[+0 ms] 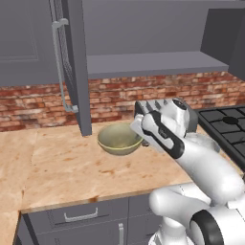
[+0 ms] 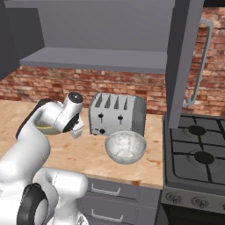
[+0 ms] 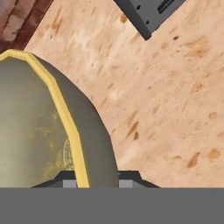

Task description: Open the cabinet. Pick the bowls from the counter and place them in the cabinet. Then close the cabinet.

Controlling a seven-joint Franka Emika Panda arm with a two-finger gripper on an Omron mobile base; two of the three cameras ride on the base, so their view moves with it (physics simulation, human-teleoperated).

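Note:
The olive-tan bowl [image 1: 117, 139] is on or just above the counter [image 1: 62, 167], below the open cabinet [image 1: 153, 62]; I cannot tell whether it touches the slab. My gripper [image 1: 142, 137] is shut on its right rim. In the hand view the yellowish rim of the bowl [image 3: 35, 131] runs down between the two fingertips of the gripper [image 3: 94, 181]. From the right, the arm hides most of this bowl [image 2: 45, 128]. The white marbled bowl [image 2: 125, 147] stands upright in front of the toaster [image 2: 117, 114], apart from the gripper [image 2: 77, 130].
Both cabinet doors stand swung out: one door [image 1: 76, 67] left of the olive bowl, the other door [image 2: 184, 57] over the stove [image 2: 195, 149]. A brick wall runs behind. Drawer fronts [image 1: 81, 215] lie under the counter edge.

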